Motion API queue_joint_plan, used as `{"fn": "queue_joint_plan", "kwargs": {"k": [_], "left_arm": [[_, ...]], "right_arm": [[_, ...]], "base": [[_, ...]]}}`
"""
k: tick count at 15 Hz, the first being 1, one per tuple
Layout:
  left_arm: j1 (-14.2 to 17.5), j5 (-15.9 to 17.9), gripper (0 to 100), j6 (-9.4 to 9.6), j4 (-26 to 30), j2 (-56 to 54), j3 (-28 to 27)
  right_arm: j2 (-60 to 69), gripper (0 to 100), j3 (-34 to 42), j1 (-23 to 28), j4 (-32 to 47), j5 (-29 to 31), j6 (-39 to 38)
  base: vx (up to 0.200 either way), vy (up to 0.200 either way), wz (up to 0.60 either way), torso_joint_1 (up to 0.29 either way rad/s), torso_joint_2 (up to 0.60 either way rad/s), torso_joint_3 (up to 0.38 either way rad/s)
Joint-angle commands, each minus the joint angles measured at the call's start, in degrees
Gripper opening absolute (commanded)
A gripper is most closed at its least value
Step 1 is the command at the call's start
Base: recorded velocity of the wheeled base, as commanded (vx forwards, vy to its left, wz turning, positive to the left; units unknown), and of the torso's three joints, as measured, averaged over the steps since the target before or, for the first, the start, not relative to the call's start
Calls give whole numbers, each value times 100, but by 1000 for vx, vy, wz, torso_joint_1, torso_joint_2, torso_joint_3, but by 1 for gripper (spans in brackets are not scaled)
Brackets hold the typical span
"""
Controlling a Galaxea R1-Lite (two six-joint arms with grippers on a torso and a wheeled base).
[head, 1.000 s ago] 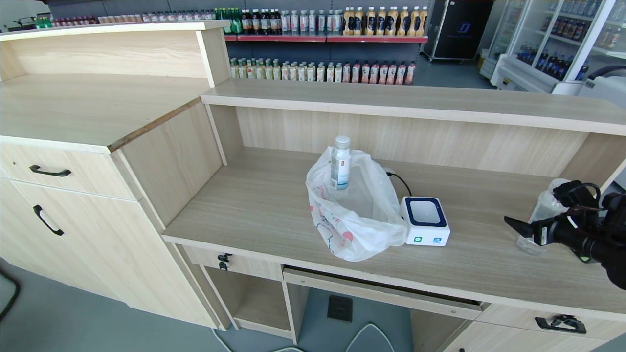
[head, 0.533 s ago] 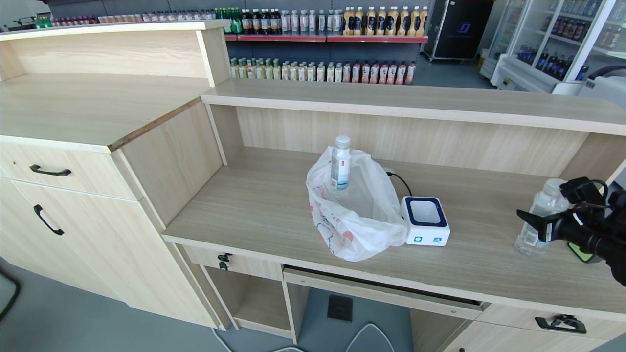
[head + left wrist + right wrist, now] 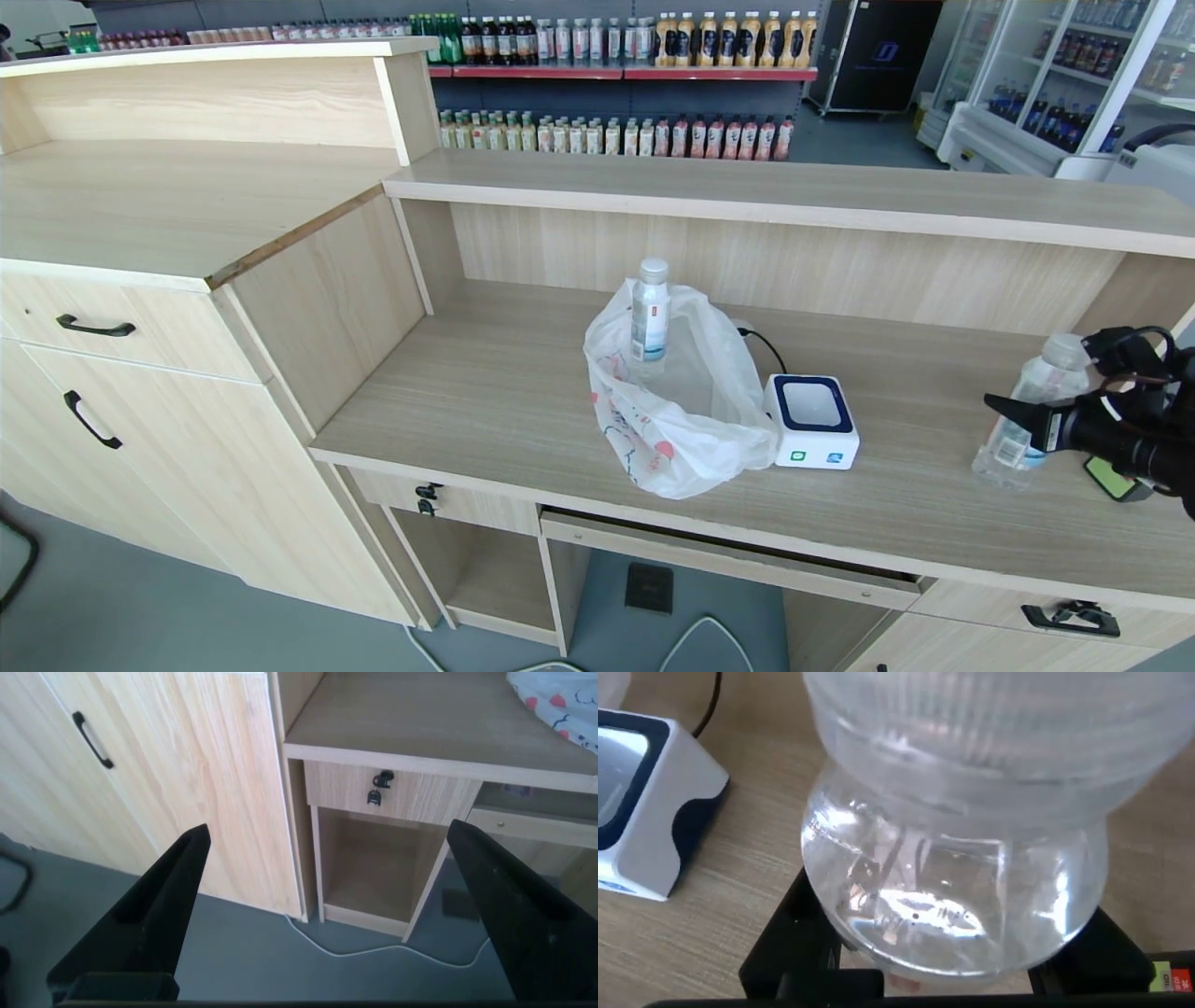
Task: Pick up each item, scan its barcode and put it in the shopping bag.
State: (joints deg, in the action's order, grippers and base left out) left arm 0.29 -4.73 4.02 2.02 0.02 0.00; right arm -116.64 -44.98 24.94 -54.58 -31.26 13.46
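Right wrist view: black fingers [image 3: 789,957] of right gripper [image 3: 943,961] clamped on both sides of clear ribbed plastic water bottle [image 3: 952,859]. Head view: bottle long axis tilted, white cap up and toward back panel, base low over light wooden counter [image 3: 915,495], right of white-and-blue box scanner [image 3: 812,425]. Left gripper [image 3: 327,831]: fingers spread wide.

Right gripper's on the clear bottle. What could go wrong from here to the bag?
1. The clear bottle sits tilted in the right gripper, smooth and rounded, so it may slip during the carry.
2. The scanner stands right beside the shopping bag; a low pass could knock it or snag the bag's rim.
3. An upright bottle already stands in the bag; the incoming one might tip it.
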Motion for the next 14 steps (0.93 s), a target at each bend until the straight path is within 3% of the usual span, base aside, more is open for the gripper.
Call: {"fn": "queue_joint_plan", "kwargs": {"k": [1,5,7,9,14], "left_arm": [[6,-2,100,2,0,-2,0],[6,-2,100,2,0,-2,0],[-3,-2,100,2,0,-2,0],[-3,-2,100,2,0,-2,0],[-3,-2,100,2,0,-2,0]], "right_arm": [[1020,0,-160,-104,1107,-390,-476],[2550,0,-749,-191,2988,-2139,-1618],[3156,0,-1285,-736,3665,-2429,-1706],[3429,0,-1549,-1299,3823,-2262,-1706],[4132,0,-1751,-3751,4192,489,-1689]], "base": [[0,0,0,0,0,0],[0,0,0,0,0,0],[0,0,0,0,0,0],[0,0,0,0,0,0],[0,0,0,0,0,0]]}}
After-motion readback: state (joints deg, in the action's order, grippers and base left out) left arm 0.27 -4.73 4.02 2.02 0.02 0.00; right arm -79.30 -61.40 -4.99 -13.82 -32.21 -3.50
